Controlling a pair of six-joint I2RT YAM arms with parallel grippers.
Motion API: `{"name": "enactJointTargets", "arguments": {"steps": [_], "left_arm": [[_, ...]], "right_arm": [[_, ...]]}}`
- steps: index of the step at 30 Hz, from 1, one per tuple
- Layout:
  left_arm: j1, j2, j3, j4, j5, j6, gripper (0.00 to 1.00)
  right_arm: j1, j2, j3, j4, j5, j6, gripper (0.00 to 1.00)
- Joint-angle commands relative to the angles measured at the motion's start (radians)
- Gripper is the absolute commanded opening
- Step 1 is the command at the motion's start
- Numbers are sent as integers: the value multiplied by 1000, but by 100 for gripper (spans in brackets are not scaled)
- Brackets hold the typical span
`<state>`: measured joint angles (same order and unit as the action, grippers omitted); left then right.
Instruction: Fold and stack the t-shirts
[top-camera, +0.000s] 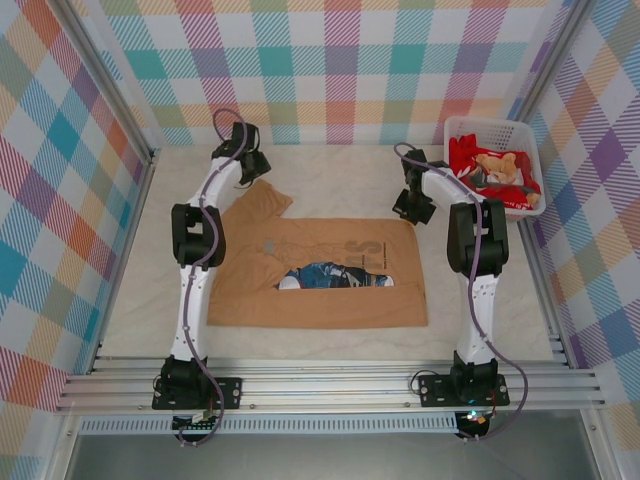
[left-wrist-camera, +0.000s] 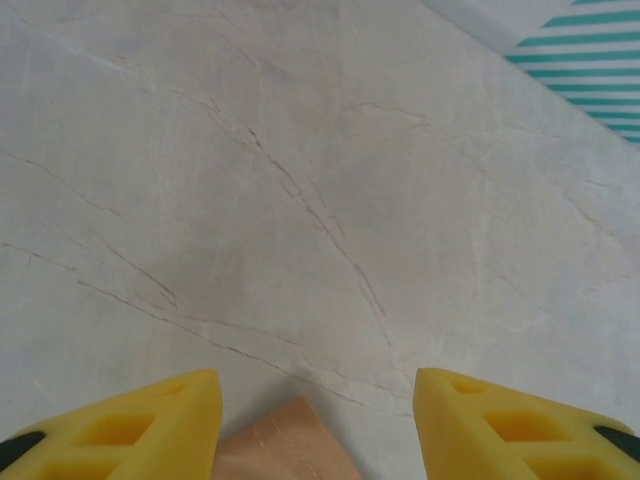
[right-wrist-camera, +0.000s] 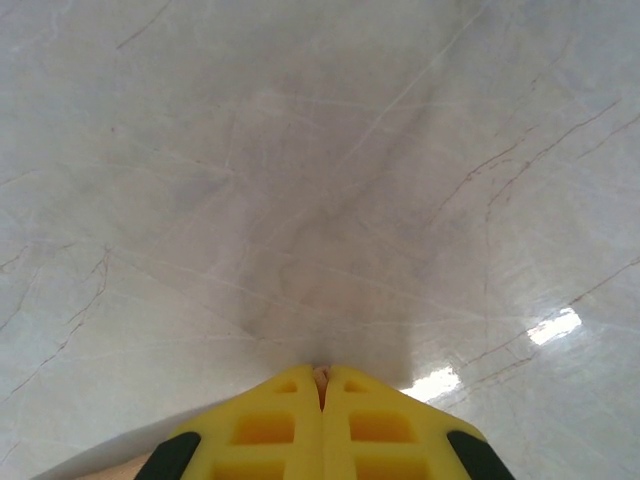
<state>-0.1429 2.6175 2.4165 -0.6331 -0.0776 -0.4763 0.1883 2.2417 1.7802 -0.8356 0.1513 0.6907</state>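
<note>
Right pincer (right-wrist-camera: 320, 378): clenched on far corner of tan t-shirt (top-camera: 330, 305). Left pincer (left-wrist-camera: 317, 388): released, straddling sleeve tip. Shirt seemingly part-folded on surface (top-camera: 330, 175); red t-shirt (top-camera: 466, 158) waits in basket (top-camera: 455, 125); no stack yet.

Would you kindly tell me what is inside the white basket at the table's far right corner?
Bunched red cloth and something tan lie in the basket; whatever is underneath them is covered.
</note>
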Motion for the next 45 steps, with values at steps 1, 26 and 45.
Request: {"name": "enactJointTargets", "arguments": {"steps": [1,26,45], "left_arm": [[-16,55,75,-63,-60,34,53],[-69,124,131,-269,-128,37,13],[-72,-378,-280,-270,-143,40,0]], "right_arm": [[4,-1,10,-33,-28,-4,0],[10,-17,-41,-10,-52,19,0],[10,-154,-97,39,-108,-92,0]]}}
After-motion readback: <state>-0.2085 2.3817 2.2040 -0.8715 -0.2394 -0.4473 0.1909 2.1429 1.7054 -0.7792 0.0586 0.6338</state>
